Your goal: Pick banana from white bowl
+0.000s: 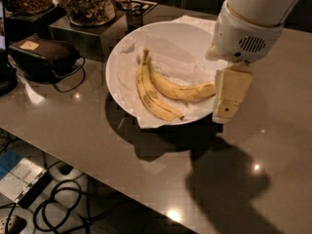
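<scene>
**Pincer poised at the bowl's right rim, banana not yet lifted**

The pincer [226, 111] is seen hanging over the right rim of the white bowl [108, 74]. It is opened wide, and nothing is seen held in it.

Trouble could be met here. The slimmer, streaked banana [151, 99] could be caught too, since the two fruits touch. The crinkled paper [185, 48] could be pinched and dragged out. The rim could be struck on a descent and the bowl shoved across the worktop [87, 145].

The banana [180, 91] is laid inside the bowl, right of centre. Its blunt end is found just beside the pincer, and its stem is pointed toward the far rim.
</scene>
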{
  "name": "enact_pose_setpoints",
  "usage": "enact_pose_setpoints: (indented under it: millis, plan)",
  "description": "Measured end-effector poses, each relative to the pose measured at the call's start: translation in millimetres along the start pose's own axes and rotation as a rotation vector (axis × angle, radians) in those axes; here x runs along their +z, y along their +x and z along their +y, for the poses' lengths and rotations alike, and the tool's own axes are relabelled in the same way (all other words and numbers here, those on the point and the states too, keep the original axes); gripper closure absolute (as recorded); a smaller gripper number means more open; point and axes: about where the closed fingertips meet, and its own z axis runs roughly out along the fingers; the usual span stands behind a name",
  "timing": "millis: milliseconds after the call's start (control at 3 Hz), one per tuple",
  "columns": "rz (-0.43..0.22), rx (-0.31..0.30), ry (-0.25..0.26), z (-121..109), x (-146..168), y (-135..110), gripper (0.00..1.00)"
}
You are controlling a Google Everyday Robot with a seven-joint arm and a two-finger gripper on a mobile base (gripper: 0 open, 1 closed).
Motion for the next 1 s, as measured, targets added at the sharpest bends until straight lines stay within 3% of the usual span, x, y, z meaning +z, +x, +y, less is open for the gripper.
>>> enact_pose_setpoints:
  millis: [667, 1000]
  plan:
    - [0.021, -0.011, 0.015, -9.7, -0.4, -24.2, 0.51]
    - [0.051, -0.015, 0.015, -18.2, 6.5, -38.2, 0.52]
